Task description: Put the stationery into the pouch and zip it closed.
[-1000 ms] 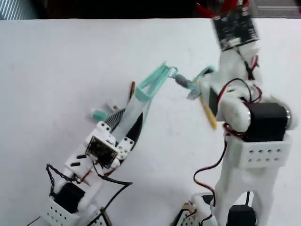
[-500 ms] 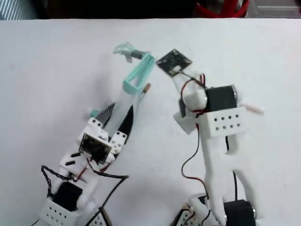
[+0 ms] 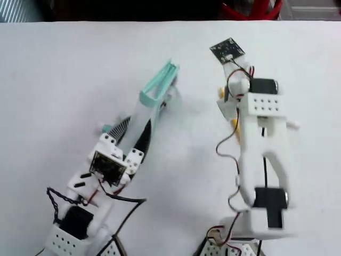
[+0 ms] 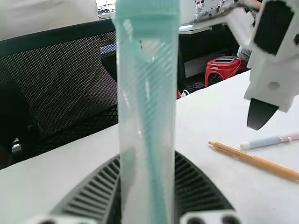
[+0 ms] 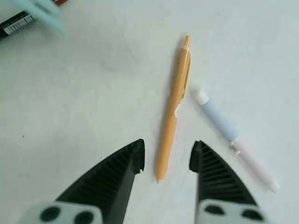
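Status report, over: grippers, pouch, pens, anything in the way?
Left gripper shut on pouch. Right gripper open over orange pen. Pale blue pen close beside it; neither pen in pouch yet.

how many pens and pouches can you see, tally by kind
pens: 3, an orange pen, a pale blue pen, a black pen cut off at the view's edge
pouches: 1, the teal pouch
total: 4
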Motion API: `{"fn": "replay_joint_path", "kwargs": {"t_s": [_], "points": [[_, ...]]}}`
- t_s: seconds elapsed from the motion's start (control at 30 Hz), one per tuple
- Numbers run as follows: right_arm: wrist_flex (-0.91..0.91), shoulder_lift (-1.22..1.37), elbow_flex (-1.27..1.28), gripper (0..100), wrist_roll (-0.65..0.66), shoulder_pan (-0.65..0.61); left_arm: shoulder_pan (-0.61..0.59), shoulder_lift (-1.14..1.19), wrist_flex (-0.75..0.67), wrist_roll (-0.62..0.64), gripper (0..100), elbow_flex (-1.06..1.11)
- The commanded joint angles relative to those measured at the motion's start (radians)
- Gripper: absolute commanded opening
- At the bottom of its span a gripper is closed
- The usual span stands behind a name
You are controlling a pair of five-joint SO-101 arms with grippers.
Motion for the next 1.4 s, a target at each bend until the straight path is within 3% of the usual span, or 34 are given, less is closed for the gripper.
{"fn": "replay_joint_path", "kwargs": {"t_s": [0.0, 0.17, 0.73, 0.97, 1.37], "points": [[-0.013, 0.193, -0.209, 15.4, 0.011, -0.001, -0.002, -0.024, -0.037, -0.006, 7, -0.011], [0.033, 0.463, -0.468, 19.6, -0.035, 0.013, -0.002, -0.024, -0.038, -0.006, 7, -0.009], [0.289, 1.076, -1.297, 19.3, -0.043, -0.021, -0.004, -0.024, -0.038, -0.012, 7, -0.008], [0.354, 1.187, -1.467, 1.2, -0.035, -0.021, -0.004, -0.024, -0.037, -0.012, 7, -0.008], [0.472, 1.092, -1.634, 1.9, 0.029, 0.007, -0.005, -0.024, -0.037, -0.012, 7, -0.008]]}}
